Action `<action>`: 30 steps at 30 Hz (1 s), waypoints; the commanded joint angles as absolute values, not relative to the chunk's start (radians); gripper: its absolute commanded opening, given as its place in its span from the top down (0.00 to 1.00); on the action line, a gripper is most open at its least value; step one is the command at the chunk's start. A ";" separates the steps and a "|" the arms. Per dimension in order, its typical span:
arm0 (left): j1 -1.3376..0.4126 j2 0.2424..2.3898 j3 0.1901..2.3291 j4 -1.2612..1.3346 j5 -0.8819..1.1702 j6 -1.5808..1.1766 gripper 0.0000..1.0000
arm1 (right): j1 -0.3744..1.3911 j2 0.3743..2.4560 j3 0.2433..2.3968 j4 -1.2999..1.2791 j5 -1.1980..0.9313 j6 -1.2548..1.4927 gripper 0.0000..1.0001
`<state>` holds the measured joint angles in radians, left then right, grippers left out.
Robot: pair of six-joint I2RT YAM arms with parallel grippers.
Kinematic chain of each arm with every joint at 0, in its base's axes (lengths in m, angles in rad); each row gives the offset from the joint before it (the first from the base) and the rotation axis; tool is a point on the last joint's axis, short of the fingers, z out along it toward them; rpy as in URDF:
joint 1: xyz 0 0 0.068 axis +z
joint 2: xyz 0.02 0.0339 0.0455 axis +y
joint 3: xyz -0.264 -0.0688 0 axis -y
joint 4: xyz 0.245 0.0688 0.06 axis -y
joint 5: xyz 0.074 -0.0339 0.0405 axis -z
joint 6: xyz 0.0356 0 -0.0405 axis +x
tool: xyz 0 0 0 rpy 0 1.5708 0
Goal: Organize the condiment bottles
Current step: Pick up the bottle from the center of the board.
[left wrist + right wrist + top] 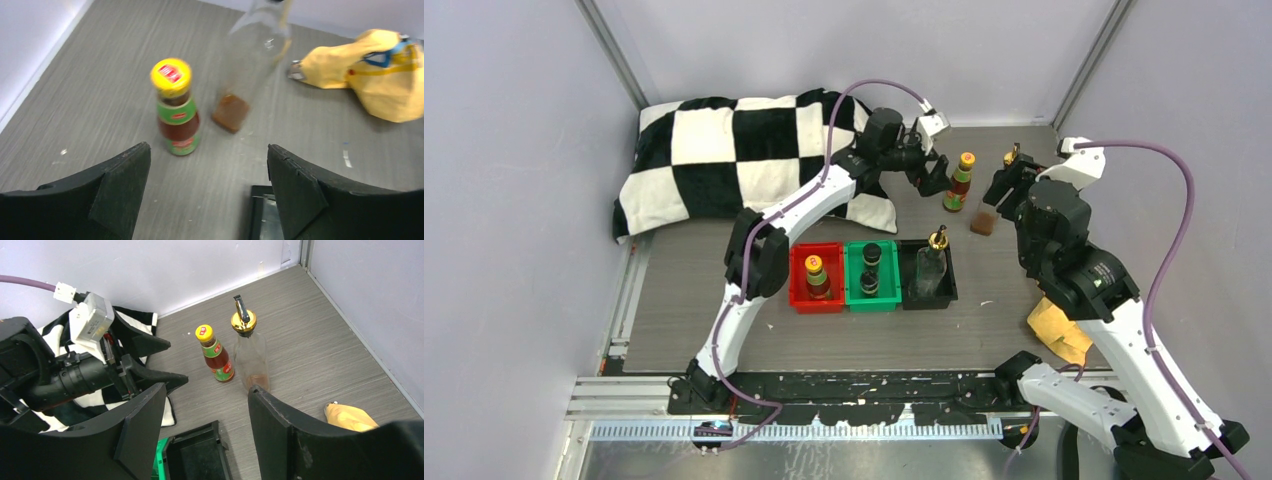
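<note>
While left hand [207,152], right hand [207,390] gape empty, sauce bottle [176,107], glass bottle [250,352] stand near back wall [200,270].

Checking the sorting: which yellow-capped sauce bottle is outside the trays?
The sauce bottle on the table beside the glass bottle; its twin stands in the red tray.

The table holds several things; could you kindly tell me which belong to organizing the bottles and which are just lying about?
Job: sauce bottle in red tray, dark bottle in green tray, glass bottle in black tray, loose sauce bottle, loose glass bottle.
Lying about: checkered cloth, yellow packet.
</note>
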<state>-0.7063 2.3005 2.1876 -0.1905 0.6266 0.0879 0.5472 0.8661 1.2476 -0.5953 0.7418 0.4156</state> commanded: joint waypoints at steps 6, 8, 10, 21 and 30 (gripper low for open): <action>-0.676 2.320 2.080 0.199 0.489 0.029 0.14 | 0.546 0.856 1.197 -0.482 0.738 0.376 0.33; -0.676 2.323 2.071 0.233 0.493 0.011 0.13 | 0.546 0.857 1.187 -0.465 0.739 0.367 0.33; -0.676 2.331 2.075 0.260 0.508 0.005 0.14 | 0.545 0.858 1.182 -0.457 0.746 0.360 0.33; -0.686 2.390 2.147 0.299 0.665 -0.104 0.16 | 0.545 0.858 1.181 -0.418 0.772 0.329 0.33; -0.696 2.430 2.169 0.337 0.684 -0.132 0.16 | 0.546 0.858 1.195 -0.391 0.780 0.302 0.33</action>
<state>-0.6880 2.4203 2.1090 0.2584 0.6533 -0.1101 0.5472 0.8639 1.1778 -0.4519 0.7509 0.3229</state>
